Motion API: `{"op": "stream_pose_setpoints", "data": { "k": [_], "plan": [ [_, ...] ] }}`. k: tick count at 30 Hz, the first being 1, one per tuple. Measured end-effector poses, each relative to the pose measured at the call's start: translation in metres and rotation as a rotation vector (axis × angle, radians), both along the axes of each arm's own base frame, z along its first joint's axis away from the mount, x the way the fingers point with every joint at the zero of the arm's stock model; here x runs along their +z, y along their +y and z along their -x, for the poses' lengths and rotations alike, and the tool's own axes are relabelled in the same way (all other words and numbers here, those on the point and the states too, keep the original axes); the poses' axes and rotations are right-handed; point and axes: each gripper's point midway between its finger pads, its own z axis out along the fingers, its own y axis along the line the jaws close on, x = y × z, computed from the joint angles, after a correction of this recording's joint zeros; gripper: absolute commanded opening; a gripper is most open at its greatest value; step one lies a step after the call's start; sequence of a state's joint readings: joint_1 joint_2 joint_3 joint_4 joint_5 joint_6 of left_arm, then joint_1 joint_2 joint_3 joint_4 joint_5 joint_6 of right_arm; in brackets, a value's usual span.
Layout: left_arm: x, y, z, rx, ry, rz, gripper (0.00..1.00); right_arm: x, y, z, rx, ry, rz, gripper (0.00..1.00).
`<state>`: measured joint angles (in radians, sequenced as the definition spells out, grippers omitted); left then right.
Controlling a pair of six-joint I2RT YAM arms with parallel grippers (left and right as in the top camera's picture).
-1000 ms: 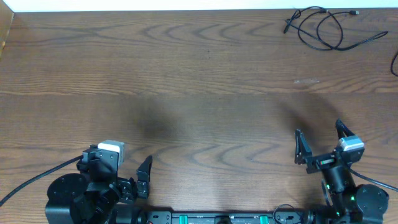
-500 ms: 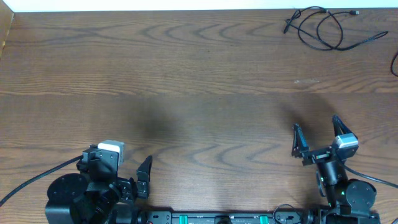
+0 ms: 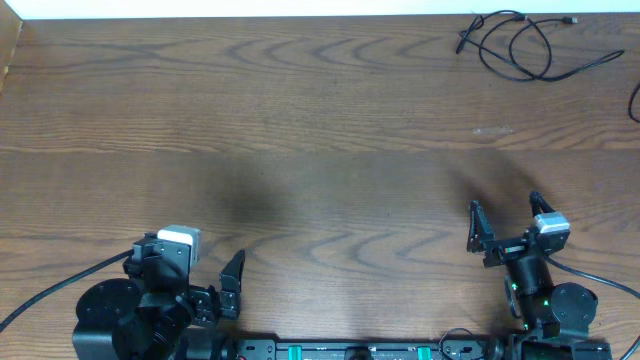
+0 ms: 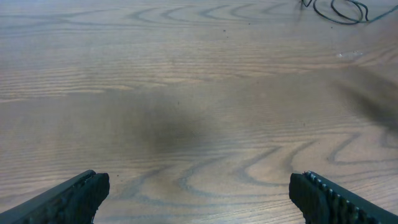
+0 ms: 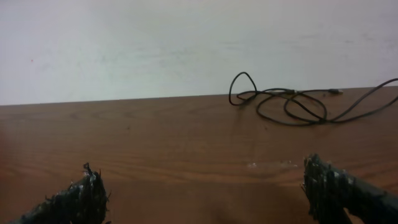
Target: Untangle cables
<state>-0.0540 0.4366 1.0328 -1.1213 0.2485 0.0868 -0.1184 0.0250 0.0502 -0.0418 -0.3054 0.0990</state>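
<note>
A loose tangle of thin black cables [image 3: 520, 40] lies at the table's far right corner. It also shows in the right wrist view [image 5: 292, 102] and at the top edge of the left wrist view [image 4: 339, 7]. No white cable shows. My right gripper [image 3: 505, 222] is open and empty near the front right edge, far from the cables. My left gripper [image 4: 199, 193] is open and empty, high at the front left; in the overhead view only one of its fingers [image 3: 232, 283] shows clearly.
Another dark cord [image 3: 635, 100] curves in at the right edge. A thick black arm cord [image 3: 50, 290] runs off to the front left. The wooden table [image 3: 300, 150] spreads between the arms and the cables. A pale wall [image 5: 186, 43] stands behind the far edge.
My right gripper has drifted a little to the left and forward, staying open. The left arm and the cables have not moved.
</note>
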Motion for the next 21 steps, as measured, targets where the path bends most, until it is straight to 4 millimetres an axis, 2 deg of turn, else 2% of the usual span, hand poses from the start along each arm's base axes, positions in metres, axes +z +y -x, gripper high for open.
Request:
{"op": "stream_pose_setpoints", "data": {
  "k": [21],
  "plan": [
    [0.0,0.0,0.0,0.0,0.0,0.0,1.0,-0.0008,0.0008,0.0001,0.005,0.003,0.0,0.99]
  ]
}}
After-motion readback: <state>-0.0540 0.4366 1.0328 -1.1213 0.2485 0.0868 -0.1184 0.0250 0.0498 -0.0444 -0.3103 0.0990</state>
